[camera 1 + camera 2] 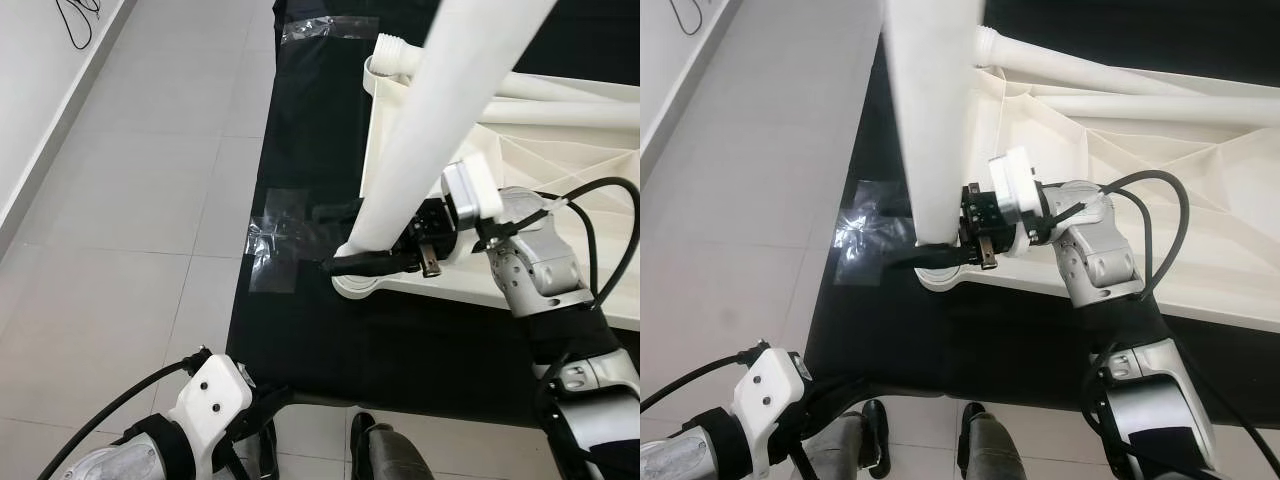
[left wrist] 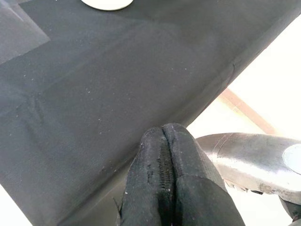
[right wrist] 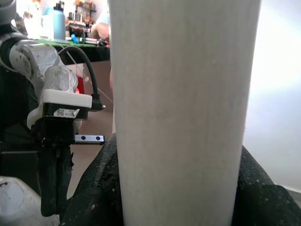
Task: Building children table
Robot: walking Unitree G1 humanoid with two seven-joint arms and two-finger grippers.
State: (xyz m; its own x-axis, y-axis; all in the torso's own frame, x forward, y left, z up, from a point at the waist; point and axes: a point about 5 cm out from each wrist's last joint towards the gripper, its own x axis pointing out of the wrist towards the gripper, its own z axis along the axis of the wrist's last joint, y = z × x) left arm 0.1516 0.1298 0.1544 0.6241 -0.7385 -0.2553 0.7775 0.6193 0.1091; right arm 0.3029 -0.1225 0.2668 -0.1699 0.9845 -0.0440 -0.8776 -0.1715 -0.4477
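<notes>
Seen from the robot's head, a grey tiled floor (image 1: pixel 150 180) lies on the left, and a raised table covered in black cloth stands over it from the middle to the right. Patches of clear tape (image 1: pixel 275 240) lie on the cloth near its left edge.

At the lower left, the left pincer (image 2: pixel 167 155) hangs low over the near edge of the cloth. Its two black fingers are pressed together with no gap, and they hold nothing.

In the middle, a white table leg (image 1: pixel 430 140) stands upright, rising toward the camera. Its foot sits in a round socket (image 1: pixel 360 283) at the near corner of a white tabletop (image 1: pixel 540 150), which lies upside down on the cloth with its ribbed underside showing. Another white leg (image 1: pixel 1110 75) lies on its side across the far part of the tabletop.

To the right, the right pincer (image 1: pixel 385 263) reaches in from the silver arm and clasps the upright leg just above the socket. Its black fingers (image 3: pixel 94 188) are spread wide around the leg, one on each side, touching it.
</notes>
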